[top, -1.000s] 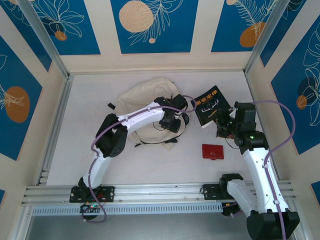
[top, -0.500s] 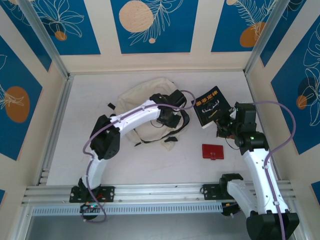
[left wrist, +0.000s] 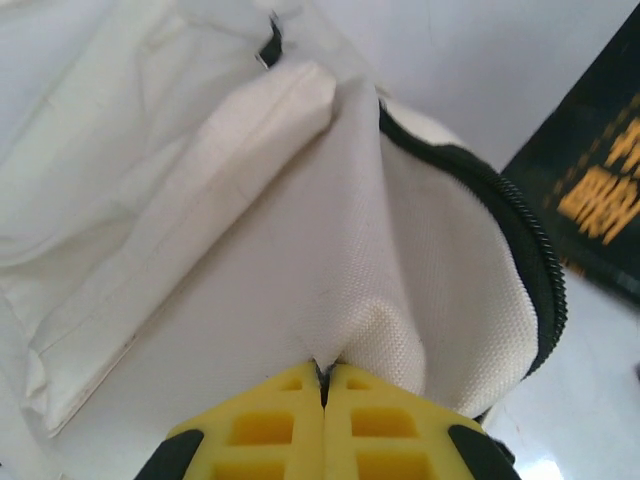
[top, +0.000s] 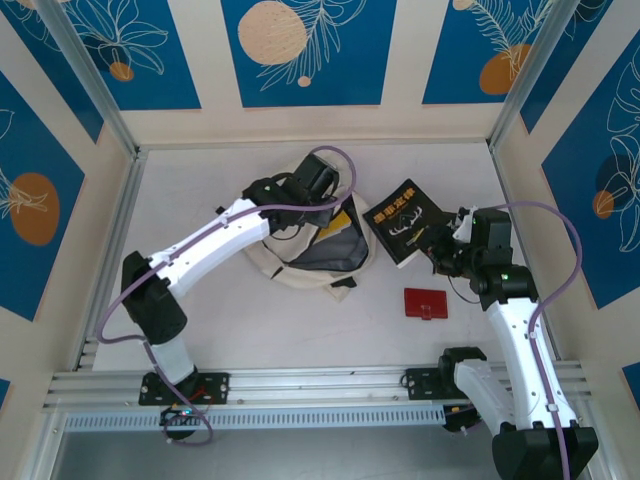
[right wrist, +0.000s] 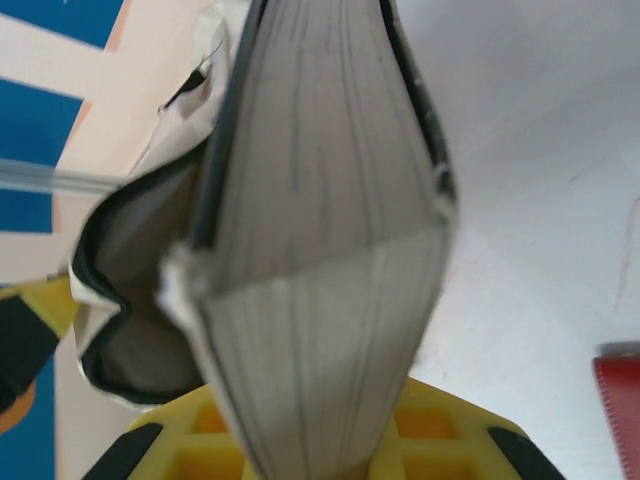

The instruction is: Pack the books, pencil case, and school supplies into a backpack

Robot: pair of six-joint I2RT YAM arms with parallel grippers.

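Cream fabric of the backpack [top: 290, 270] lies slumped near the middle of the white desk [top: 200, 330], its mouth gaping toward the right so that a grey lining shows inside. The left fingers [left wrist: 270, 430] are pressed together on a fold of that fabric, just beside the black zipper [left wrist: 525, 250] that rims the opening; in the top view they sit at the bag's upper right edge [top: 335, 212], with the left arm reaching across the bag. The right fingers [right wrist: 450, 440] pinch the dark book [top: 405, 225] by 1 corner and hold it tilted just to the right of the bag's mouth. In the right wrist view its pale page edges [right wrist: 320, 250] fan out between the 2 yellow pads, and the backpack's black-rimmed opening [right wrist: 120, 300] stands close on the left. The left wrist view catches the book's cover with orange lettering [left wrist: 590, 180] at the right edge. The red pencil case [top: 425, 303] lies flat on the desk, nearer the arm bases than the book and apart from both book and bag.
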